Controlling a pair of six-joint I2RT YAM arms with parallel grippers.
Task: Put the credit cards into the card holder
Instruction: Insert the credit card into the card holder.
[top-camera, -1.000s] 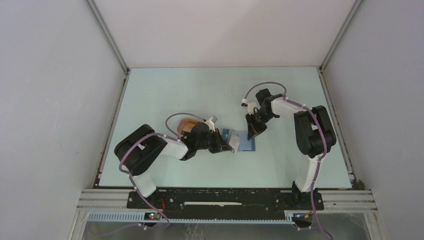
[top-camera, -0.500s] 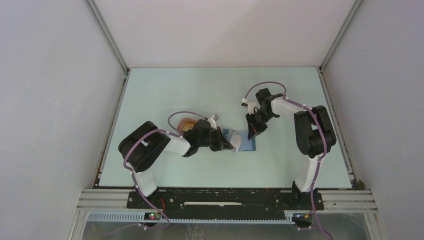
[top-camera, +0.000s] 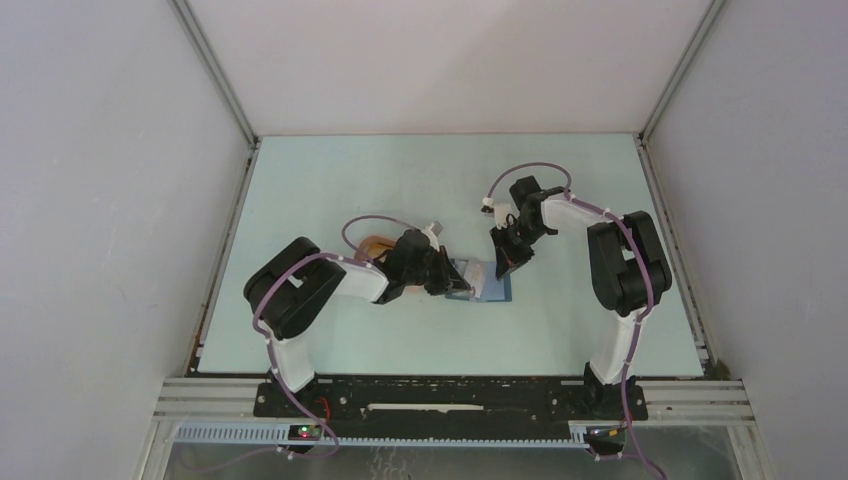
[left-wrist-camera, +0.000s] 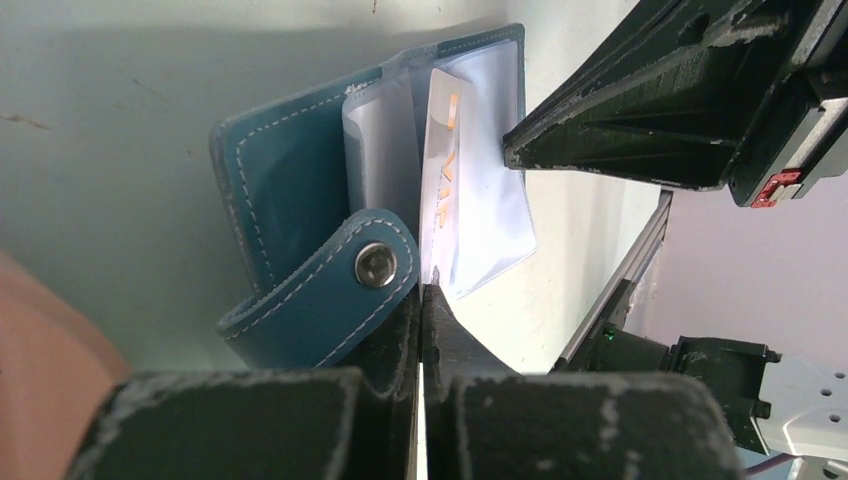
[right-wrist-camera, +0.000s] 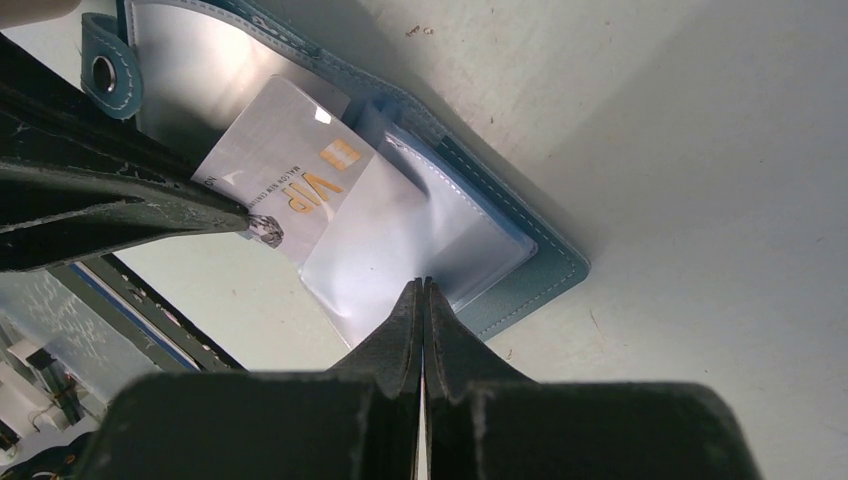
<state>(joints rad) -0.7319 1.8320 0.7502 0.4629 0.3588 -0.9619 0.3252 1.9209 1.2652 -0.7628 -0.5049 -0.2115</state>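
Left end effector's (left-wrist-camera: 422, 292) card (left-wrist-camera: 475, 200) farther into holder (left-wrist-camera: 290, 190)

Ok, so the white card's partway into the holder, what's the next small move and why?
Probably the left gripper should push the card a bit deeper into the clear sleeve. It is shut on the card's outer edge, much of the card sticks out, and the shut right gripper seems to pin the holder at the sleeve, so it shouldn't slide.
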